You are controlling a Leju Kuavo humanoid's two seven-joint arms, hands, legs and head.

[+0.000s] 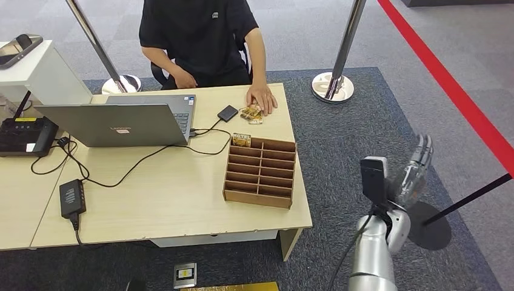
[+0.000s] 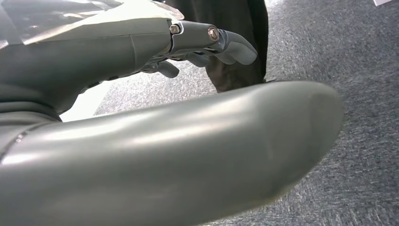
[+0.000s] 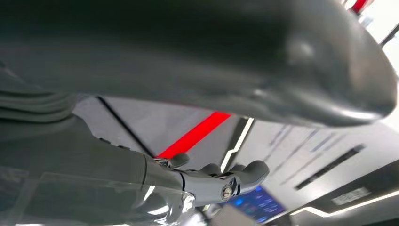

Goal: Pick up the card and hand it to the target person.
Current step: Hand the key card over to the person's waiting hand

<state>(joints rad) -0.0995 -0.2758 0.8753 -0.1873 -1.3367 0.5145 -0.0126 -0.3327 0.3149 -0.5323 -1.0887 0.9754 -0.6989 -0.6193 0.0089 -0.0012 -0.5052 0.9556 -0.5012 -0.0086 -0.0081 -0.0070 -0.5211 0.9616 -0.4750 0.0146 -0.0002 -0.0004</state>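
A wooden card rack with several slots stands on the light wood table. One patterned card sits upright in the rack's far left slot. More cards lie under the hand of a person in black seated across the table. My right hand is raised off the table's right side, over the carpet, fingers stretched and holding nothing. In the right wrist view the right hand shows its fingers apart from the thumb. My left hand hangs over carpet, holding nothing.
An open laptop, a cabled power brick, a black device and a small black box share the table. Stanchion bases stand behind it. A black round base and a red barrier belt are on the right.
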